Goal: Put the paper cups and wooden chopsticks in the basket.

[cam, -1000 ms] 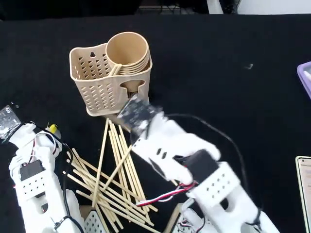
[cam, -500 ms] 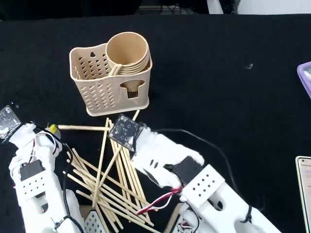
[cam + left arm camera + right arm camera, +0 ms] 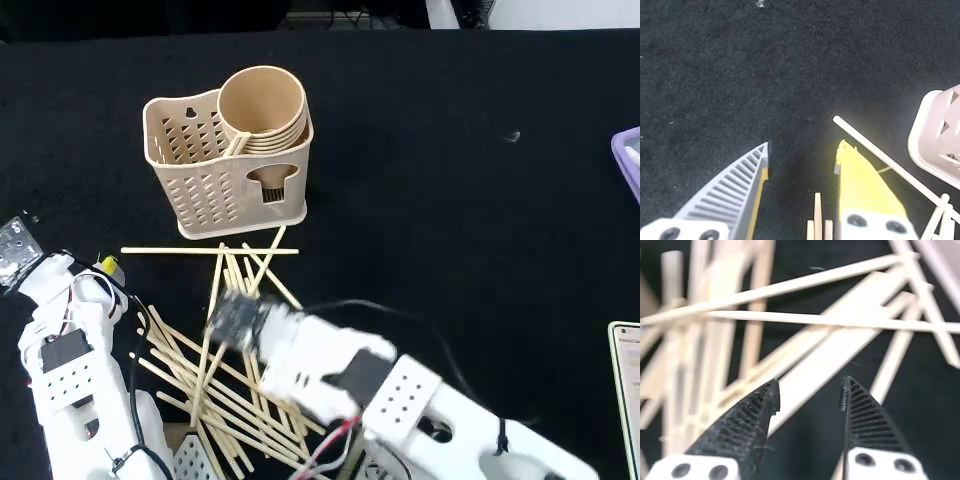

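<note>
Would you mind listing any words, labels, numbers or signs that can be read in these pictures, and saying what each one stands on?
No text can be read in any view.
Pale sheet at the table's right edge in the high view: faint marks, too small to read.
Basket, paper cups and chopsticks: no print shows on them.

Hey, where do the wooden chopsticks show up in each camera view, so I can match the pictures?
High view: chopsticks piled on the table in front of the basket, between the arms.
Left wrist view: chopsticks poke in between the left gripper's open fingers; one runs towards the basket.
Right wrist view: chopsticks crisscross just beyond the open right gripper.
Shared landmark: the black table.
</note>
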Robot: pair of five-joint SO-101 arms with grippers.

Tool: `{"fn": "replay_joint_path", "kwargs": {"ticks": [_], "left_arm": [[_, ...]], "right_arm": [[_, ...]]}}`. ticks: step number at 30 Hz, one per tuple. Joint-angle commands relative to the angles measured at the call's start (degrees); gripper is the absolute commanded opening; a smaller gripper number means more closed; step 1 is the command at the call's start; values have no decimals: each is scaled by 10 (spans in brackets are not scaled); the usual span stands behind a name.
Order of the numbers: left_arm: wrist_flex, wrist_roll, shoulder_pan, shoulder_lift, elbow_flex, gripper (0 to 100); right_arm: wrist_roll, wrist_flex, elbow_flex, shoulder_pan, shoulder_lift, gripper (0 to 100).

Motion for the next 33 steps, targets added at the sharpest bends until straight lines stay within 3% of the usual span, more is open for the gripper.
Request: {"fn": "replay_joint_path", "kwargs": {"ticks": [1,7,23,33], "left_arm": [[-11,2,-6,-2,-5,220],[-11,2,-6,-2,-6,220],[-11,24,-65,-2,-19,220],[-11,24,-65,-2,-19,220]], "right_arm": [[-65,4,-2,-108,-14,208],[-132,4,4,-195,-13,209],[-131,-24,64,-200,-3,261],[-129,-1,-96,-197,308,254]]}}
